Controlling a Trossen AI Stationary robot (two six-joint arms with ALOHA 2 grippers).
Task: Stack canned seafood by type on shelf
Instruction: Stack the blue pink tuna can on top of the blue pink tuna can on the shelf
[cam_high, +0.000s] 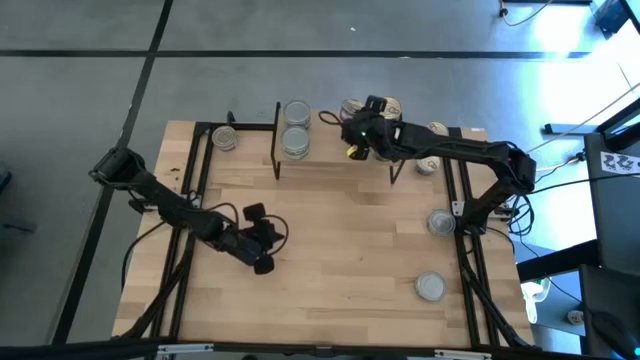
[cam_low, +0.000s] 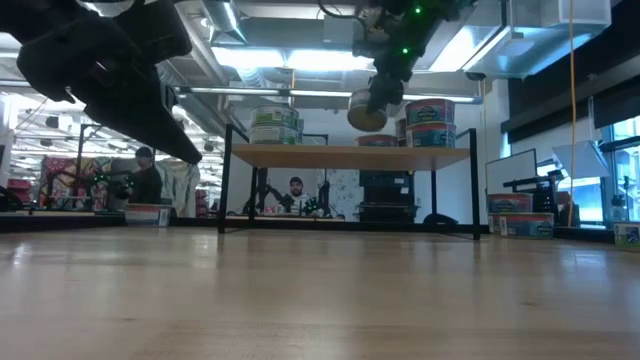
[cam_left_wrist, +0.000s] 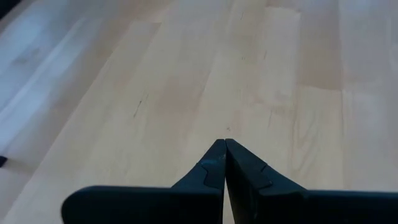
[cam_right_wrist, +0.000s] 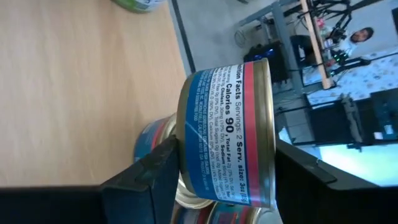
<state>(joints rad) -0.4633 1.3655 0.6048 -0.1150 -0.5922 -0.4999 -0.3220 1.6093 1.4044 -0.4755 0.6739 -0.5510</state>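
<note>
While gripped by the right pincer (cam_right_wrist: 227, 180), the can (cam_right_wrist: 227, 134) hangs tilted on edge above the shelf (cam_low: 350, 155).

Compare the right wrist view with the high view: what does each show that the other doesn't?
Right wrist only: the blue-and-red paper label with nutrition print on the round metal can the right tool grips, and a person beyond the table.

High only: the left tool shut over bare tabletop, two silver-lidded tins on the light-wood shelf, and loose tins on the table.

Both: the right tool over the shelf, by other cans.
</note>
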